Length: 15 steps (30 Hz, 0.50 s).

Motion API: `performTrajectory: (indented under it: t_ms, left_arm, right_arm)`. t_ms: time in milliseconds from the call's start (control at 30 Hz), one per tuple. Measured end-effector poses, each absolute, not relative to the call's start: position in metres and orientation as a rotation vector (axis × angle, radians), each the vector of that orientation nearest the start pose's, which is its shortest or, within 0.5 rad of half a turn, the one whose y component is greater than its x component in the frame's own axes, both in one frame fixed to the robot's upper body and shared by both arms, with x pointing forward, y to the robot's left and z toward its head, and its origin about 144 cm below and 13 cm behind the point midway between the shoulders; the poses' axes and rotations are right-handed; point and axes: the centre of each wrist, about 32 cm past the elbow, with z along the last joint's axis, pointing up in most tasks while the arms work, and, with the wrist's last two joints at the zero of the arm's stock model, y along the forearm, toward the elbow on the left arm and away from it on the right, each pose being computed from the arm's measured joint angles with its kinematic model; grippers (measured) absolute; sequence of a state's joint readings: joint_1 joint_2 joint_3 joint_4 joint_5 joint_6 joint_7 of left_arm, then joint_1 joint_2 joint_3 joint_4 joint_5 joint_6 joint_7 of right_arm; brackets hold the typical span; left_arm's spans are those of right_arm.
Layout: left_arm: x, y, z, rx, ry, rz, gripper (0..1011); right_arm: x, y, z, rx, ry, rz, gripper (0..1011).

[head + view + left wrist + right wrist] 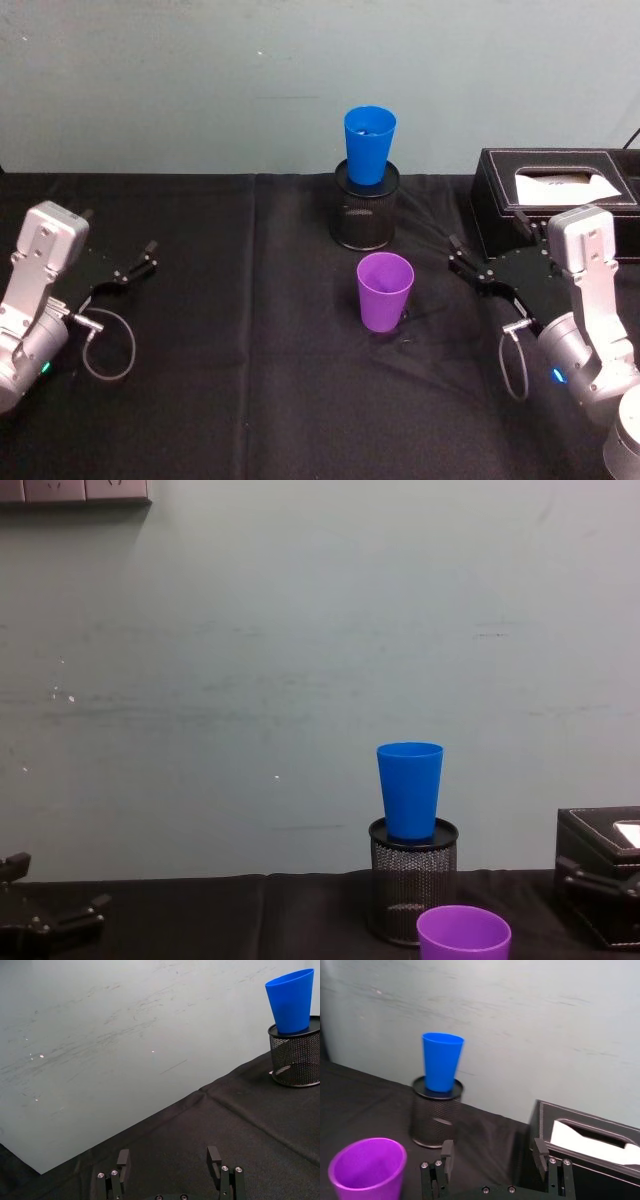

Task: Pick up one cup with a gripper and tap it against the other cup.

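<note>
The purple cup (385,290) stands upright on the black cloth near the table's middle, also seen at the purple cup (367,1170) (463,933). Behind it the blue cup (370,145) (441,1062) (410,790) (291,1000) stands upright on top of a black wire-mesh pen holder (365,208). My right gripper (487,232) (493,1151) is open to the right of the purple cup, apart from it, nothing between its fingers. My left gripper (120,232) (168,1157) sits open at the table's left, far from both cups.
A black tissue box (555,190) (590,1145) stands at the back right, just behind my right gripper. A pale wall closes off the table's far edge. Bare black cloth (230,330) lies between the left gripper and the cups.
</note>
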<state>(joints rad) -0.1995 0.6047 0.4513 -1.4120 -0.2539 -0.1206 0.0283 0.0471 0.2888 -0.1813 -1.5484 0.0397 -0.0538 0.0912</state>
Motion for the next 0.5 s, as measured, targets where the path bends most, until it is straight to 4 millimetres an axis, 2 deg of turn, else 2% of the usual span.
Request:
performTrajectory:
  t_ms: [500]
  left_arm:
    - [0.4886, 0.3097, 1.1398, 0.304, -0.285, 1.248, 1000]
  right_arm:
    - [0.4694, -0.2584, 1.1426, -0.212, -0.252, -1.35, 1003]
